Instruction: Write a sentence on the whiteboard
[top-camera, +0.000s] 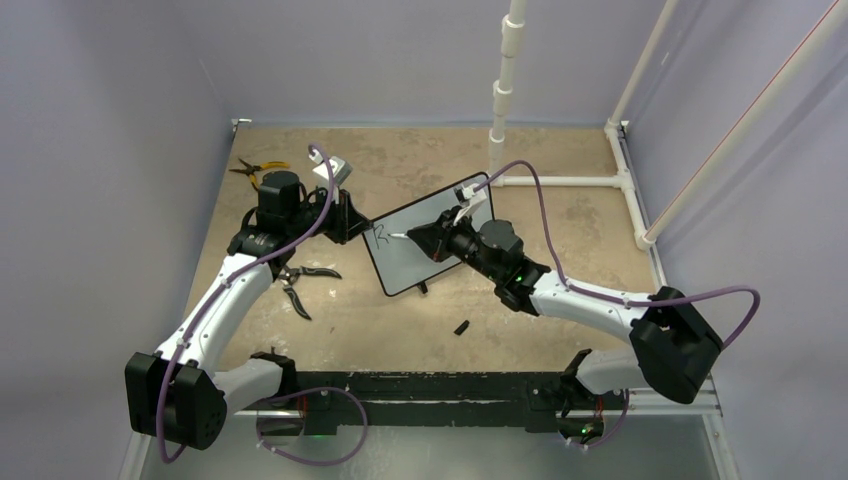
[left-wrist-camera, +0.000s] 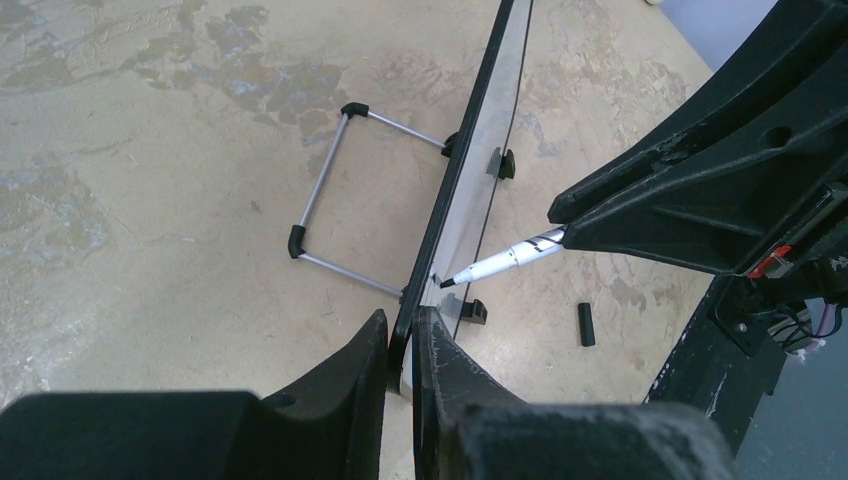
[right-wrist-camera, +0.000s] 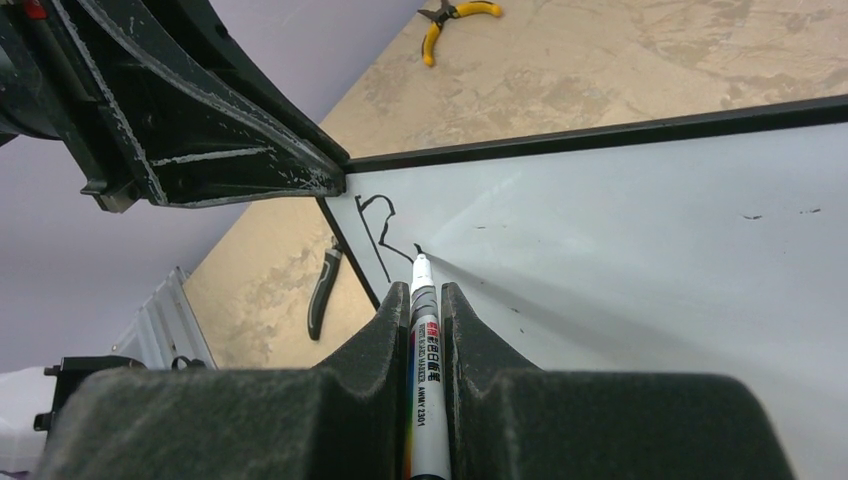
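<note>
The whiteboard (top-camera: 425, 262) stands tilted on the table, its black-framed face (right-wrist-camera: 620, 230) turned toward the right arm. My left gripper (top-camera: 352, 222) is shut on the board's left edge (left-wrist-camera: 402, 345), one finger on each side of the frame. Between the fingers of my right gripper (right-wrist-camera: 420, 300) sits a white marker (right-wrist-camera: 424, 330), and the gripper is shut on it. The marker tip (left-wrist-camera: 445, 284) touches the board near its left end. Of the sentence (right-wrist-camera: 378, 225), one black letter like an R (top-camera: 380, 234) shows beside the tip.
Yellow-handled pliers (top-camera: 258, 168) lie at the far left, black-handled pliers (top-camera: 300, 285) under the left arm. The marker cap (top-camera: 462, 327) lies in front of the board. A wire stand (left-wrist-camera: 340, 190) props the board from behind. White pipes (top-camera: 560, 181) run along the back right.
</note>
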